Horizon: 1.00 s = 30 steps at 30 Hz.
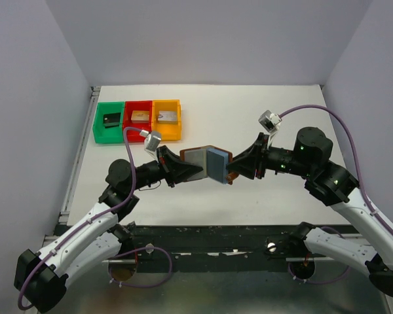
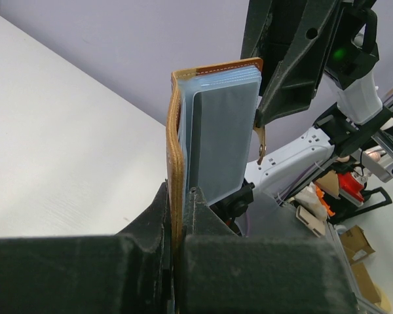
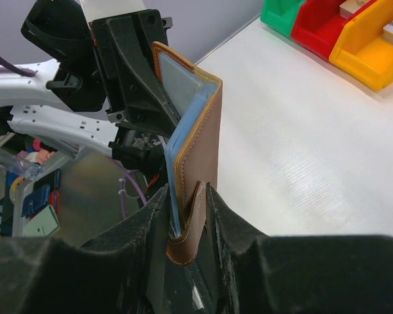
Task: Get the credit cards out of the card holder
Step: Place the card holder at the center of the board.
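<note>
I have the holder (image 1: 207, 163) off the surface (image 1: 262, 104), hanging between the two arms near the middle of the workspace, well apart from the green bin (image 1: 109, 122), red bin (image 1: 138, 119) and orange bin (image 1: 166, 119) at the far left.

It is spread open in a shallow V. From the top camera its long axis runs left to right from one arm to the other, the fold sits in the middle running far to near, and the inner faces turn up toward the camera.

My left fingers (image 1: 177, 167) are clamped on the outer edge of the left half. In the left wrist view that half stands straight up out of the pinch, with its brown leather edge toward me.

My right fingers (image 1: 243, 163) are part open around the outer edge of the right half. In the right wrist view the brown outside rises upright from the gap and a small stitched leather tab (image 3: 185, 243) sits between the fingers.

The left half shows a flat grey card (image 2: 223, 134). It seems to sit behind a clear sleeve, long side along the holder's height, but I can't be sure from here. The right half shows a thick stack of pale blue plastic card sleeves.
</note>
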### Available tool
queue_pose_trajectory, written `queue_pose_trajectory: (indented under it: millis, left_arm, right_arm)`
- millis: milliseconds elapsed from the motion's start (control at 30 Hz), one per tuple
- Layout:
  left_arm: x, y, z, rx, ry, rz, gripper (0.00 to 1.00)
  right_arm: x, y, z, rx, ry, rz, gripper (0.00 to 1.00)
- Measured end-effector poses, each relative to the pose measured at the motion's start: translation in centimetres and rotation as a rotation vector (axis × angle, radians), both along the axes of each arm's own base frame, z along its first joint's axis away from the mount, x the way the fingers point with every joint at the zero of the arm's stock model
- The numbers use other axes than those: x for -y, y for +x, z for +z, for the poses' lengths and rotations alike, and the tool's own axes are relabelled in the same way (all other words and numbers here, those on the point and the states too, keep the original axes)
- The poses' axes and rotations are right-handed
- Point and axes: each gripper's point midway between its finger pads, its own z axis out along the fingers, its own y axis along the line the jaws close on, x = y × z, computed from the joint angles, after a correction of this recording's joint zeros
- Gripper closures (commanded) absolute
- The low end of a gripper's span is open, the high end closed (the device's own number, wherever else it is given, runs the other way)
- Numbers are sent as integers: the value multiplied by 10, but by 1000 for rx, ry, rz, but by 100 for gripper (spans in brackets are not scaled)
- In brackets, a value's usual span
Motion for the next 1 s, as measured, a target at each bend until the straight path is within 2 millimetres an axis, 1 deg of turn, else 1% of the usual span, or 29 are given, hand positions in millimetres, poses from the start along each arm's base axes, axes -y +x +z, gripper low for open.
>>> queue_pose_trajectory:
  millis: [267, 600, 767, 1000]
  left_arm:
    - [0, 0, 1, 1, -2, -1, 100]
    - [0, -2, 1, -6, -6, -10, 100]
    - [1, -1, 2, -9, -10, -15, 100]
    - [4, 0, 2, -11, -18, -24, 100]
  right_arm:
    - [-1, 0, -1, -2, -2, 0, 64]
    - [-4, 4, -7, -25, -13, -1, 64]
    - [-5, 5, -7, -29, -14, -1, 63]
    - [-7, 8, -13, -51, -25, -3, 66]
